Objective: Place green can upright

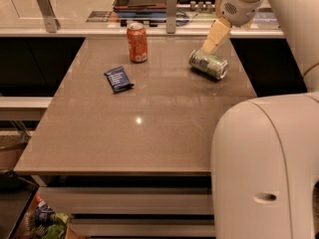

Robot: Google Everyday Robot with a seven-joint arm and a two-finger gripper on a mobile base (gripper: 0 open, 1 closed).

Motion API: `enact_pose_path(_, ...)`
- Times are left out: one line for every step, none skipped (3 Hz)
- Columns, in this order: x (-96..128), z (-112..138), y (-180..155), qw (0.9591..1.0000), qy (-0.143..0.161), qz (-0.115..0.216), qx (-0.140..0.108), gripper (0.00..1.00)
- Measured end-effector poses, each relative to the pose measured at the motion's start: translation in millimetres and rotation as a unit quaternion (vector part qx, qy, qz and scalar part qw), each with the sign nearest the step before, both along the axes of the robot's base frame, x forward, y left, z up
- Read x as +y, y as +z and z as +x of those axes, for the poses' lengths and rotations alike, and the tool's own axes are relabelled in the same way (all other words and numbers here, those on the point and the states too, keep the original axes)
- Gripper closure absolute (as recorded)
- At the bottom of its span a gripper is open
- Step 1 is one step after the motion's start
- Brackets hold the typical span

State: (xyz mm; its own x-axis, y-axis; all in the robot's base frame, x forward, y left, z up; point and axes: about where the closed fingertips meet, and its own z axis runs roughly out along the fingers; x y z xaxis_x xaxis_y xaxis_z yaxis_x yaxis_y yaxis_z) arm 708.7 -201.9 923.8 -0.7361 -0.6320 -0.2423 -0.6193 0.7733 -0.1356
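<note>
Tabletop: end effector maybe touching can.

Warm, soft light, I noted.
Glare dotted the middle of the table; the gripper, just above the green can, looked bright.

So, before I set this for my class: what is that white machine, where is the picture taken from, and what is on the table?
The white shape is a robot's single arm, and its beige tool hangs at the far right of the table. There is one picture, looking down across the table; where the camera sits is unknown. On the table: a green can lying on its side just below the tool, an orange-red can standing upright, and a dark blue packet lying flat. Nothing is lifted; whether the tool touches the green can I cannot tell.
</note>
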Motion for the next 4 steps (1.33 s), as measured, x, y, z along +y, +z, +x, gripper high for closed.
enact_pose_path(-3.0, 9.6, -9.2, 0.9999, -0.015, -0.002, 0.004, 0.00)
enact_pose_path(0.2, 17.1, -18.1, 0.9999, -0.013, 0.002, 0.007, 0.00)
enact_pose_path(9.1, 25.9, -34.0, 0.9998, -0.001, 0.016, 0.011, 0.00)
enact_pose_path(13.4, 30.2, -45.9, 0.9994, 0.007, 0.029, 0.016, 0.00)
